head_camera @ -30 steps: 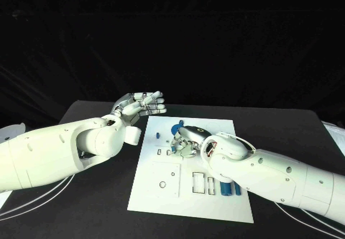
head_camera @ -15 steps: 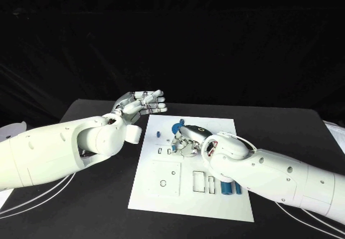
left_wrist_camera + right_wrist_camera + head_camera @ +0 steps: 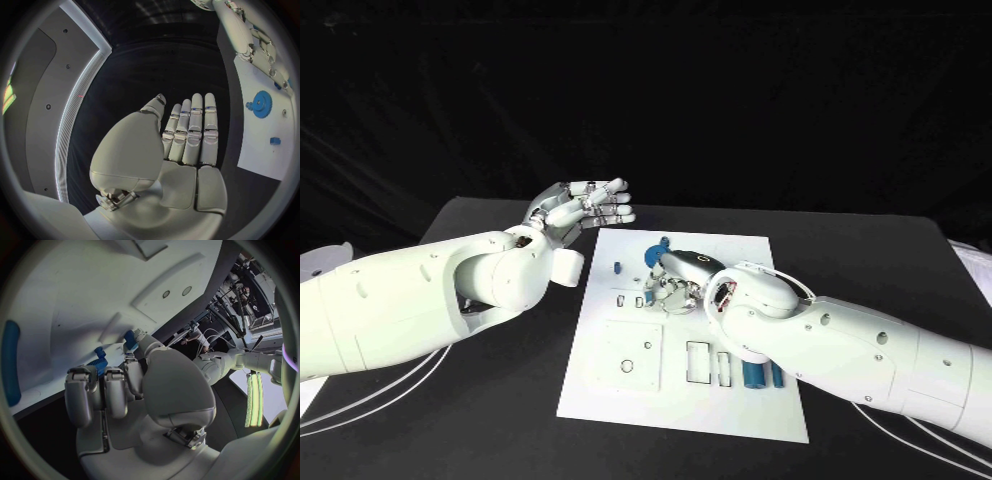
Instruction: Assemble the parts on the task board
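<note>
Right hand [image 3: 678, 285] curls over a blue part [image 3: 99, 363] on the board [image 3: 646, 400] — apparently gripping it; left hand [image 3: 581, 208] hovers empty, fingers extended. Seat it square — press gently.

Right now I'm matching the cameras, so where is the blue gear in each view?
Head view: blue gear at the far end of the task board, just behind the right hand.
Left wrist view: the gear lies on the board, beyond the left hand.
Right wrist view: probably the ridged blue piece at the fingers; uncertain.
Shared landmark: the white task board.
</note>
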